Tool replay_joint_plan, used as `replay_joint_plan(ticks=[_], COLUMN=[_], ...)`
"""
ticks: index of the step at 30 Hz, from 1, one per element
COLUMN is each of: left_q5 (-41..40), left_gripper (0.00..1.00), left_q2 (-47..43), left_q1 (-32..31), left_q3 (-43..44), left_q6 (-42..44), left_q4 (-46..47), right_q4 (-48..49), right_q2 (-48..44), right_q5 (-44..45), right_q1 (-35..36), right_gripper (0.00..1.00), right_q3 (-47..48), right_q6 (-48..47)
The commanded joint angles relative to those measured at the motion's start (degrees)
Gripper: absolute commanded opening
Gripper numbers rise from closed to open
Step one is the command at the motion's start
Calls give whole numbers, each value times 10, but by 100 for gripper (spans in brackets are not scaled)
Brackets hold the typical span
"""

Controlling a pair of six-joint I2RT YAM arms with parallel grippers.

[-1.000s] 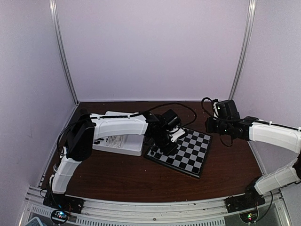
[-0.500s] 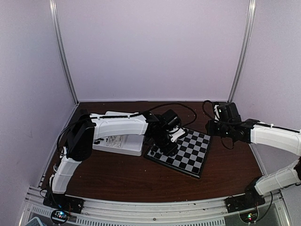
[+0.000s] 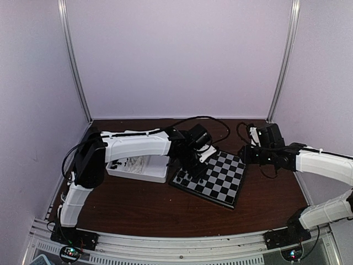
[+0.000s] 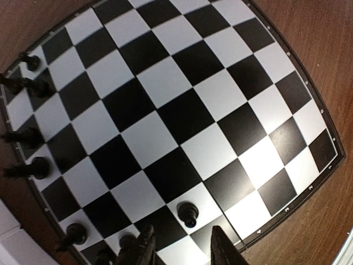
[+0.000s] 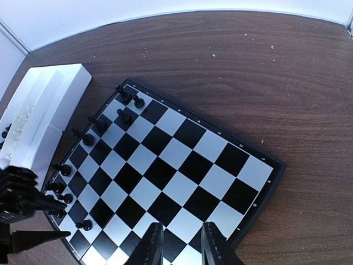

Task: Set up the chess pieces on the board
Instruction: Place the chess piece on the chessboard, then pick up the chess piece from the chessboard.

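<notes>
While the board (image 3: 212, 175) lies mid-desk (image 3: 143, 212), we find one white tray (image 3: 138, 171) just beside it at nine o'clock and one black cable (image 3: 216, 121) looping at twelve. Roughly ten black chess pieces (image 5: 83, 137) line the board's nine o'clock edge, some partly hidden by the left arm (image 3: 138, 146). The left pincer (image 4: 182, 251) hangs there, jaws apart, one pawn (image 4: 187, 212) standing free just ahead of its tips. The right pincer (image 5: 181, 243), slightly parted and empty, hovers at three o'clock.
</notes>
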Motion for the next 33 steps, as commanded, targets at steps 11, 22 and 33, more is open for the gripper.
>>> replay_joint_plan(ticks=[11, 22, 33], left_q5=[-97, -144, -181], left_gripper=[39, 42, 47], left_q2=[-201, -331, -380], left_q1=[94, 186, 218], left_q3=[-86, -253, -312], left_q6=[-9, -68, -69], left_q4=[18, 64, 61], right_q4=[0, -74, -114], right_q2=[35, 173, 269], right_q5=[-73, -27, -34], right_q1=[73, 171, 193], right_gripper=[26, 27, 31], right_q3=[15, 132, 194], right_q6=[-9, -58, -70])
